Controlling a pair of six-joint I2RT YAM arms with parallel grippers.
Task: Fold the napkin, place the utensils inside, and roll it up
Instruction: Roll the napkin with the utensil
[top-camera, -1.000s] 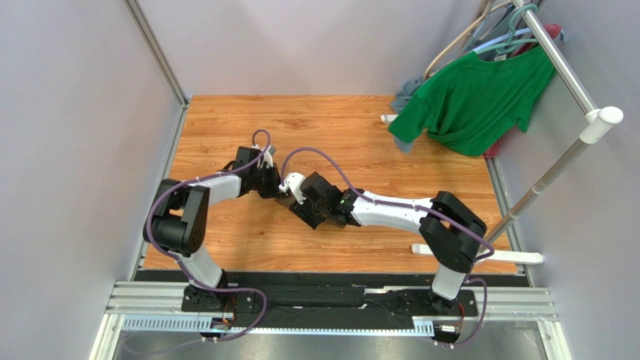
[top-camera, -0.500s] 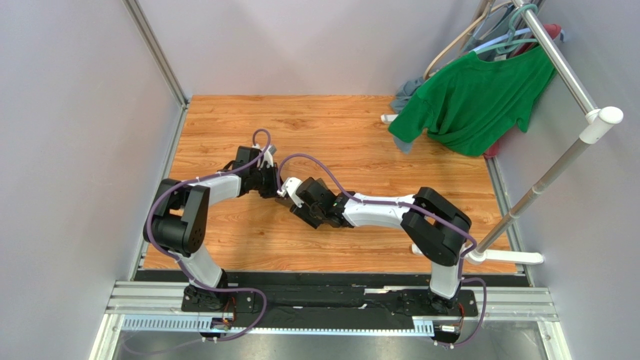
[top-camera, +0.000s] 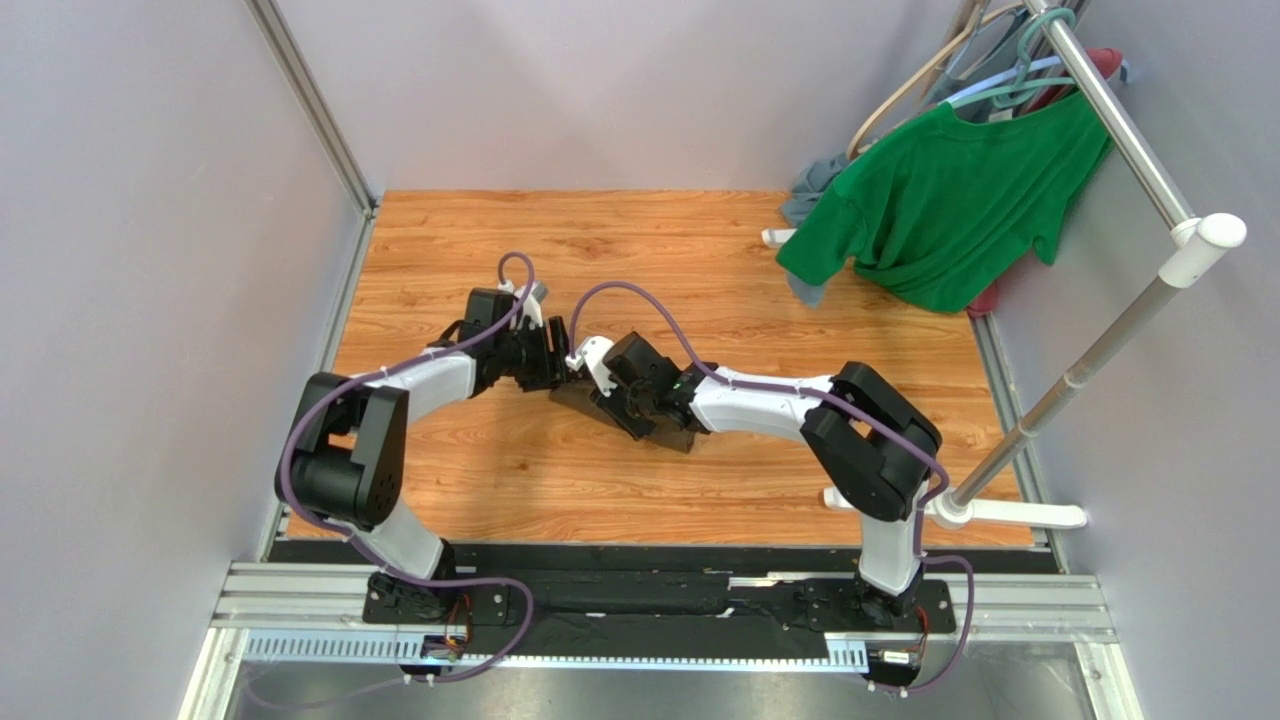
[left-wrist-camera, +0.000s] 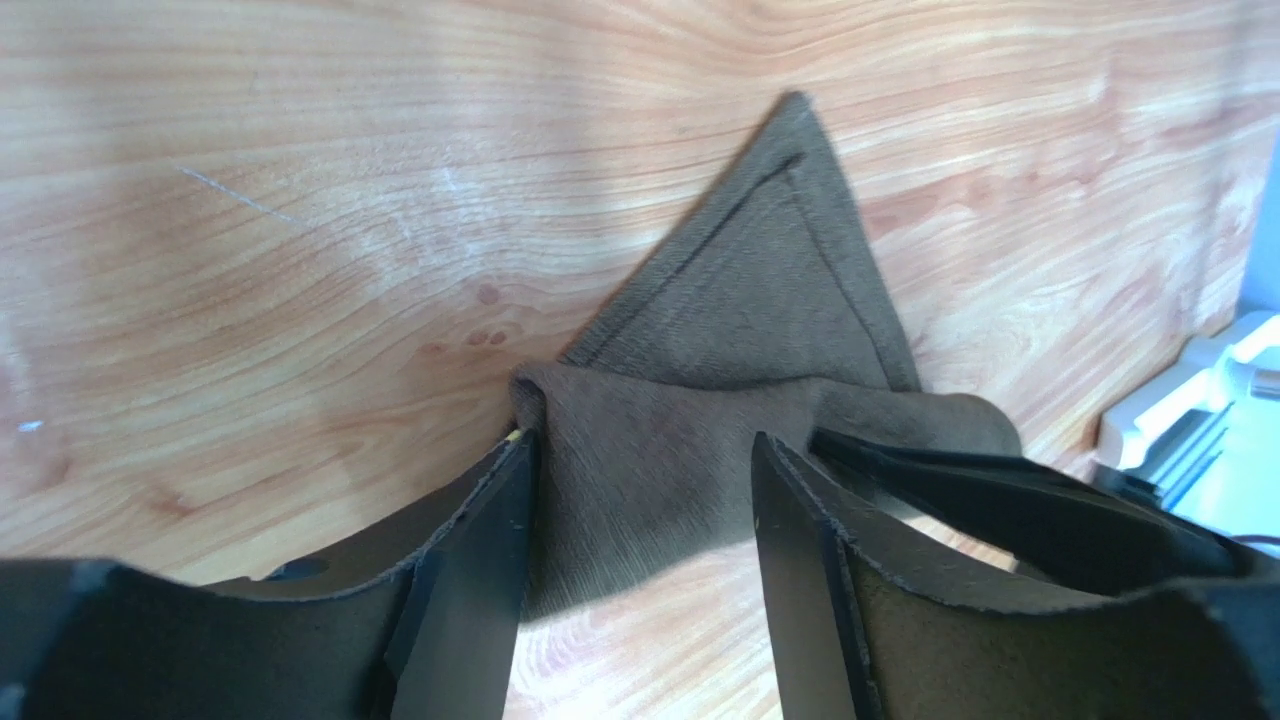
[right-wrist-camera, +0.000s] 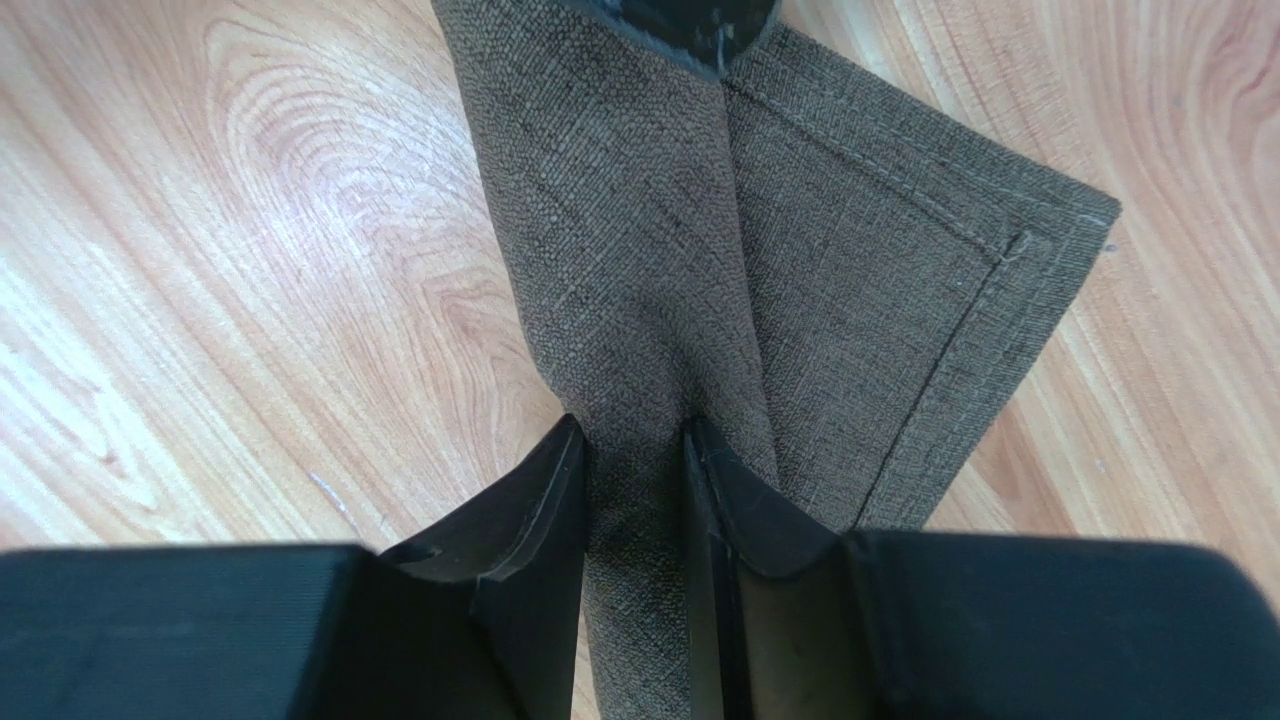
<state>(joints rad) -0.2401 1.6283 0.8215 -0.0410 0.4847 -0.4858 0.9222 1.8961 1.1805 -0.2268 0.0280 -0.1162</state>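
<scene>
Up close, the right gripper (right-wrist-camera: 634, 450) has its two black fingers (right-wrist-camera: 549, 503) drawn nearly together, pinching a raised ridge of the napkin (right-wrist-camera: 631, 225) between them. The left gripper (left-wrist-camera: 639, 495) has its fingers (left-wrist-camera: 473, 578) spread wide, straddling one end of the rolled cloth. Its left-hand finger touches the end of the roll; whether the other finger presses on the cloth I cannot tell. Beyond that roll, a flat, hemmed triangular corner of the napkin points away from the left wrist camera. From above, the dark olive-brown napkin is a narrow bundle on the wooden table (top-camera: 496, 465), at mid-table under the two meeting grippers. Its long axis slants from far left to near right. A green T-shirt (top-camera: 947, 195) hangs on a rack (top-camera: 1120, 120) at the far right, well apart.
</scene>
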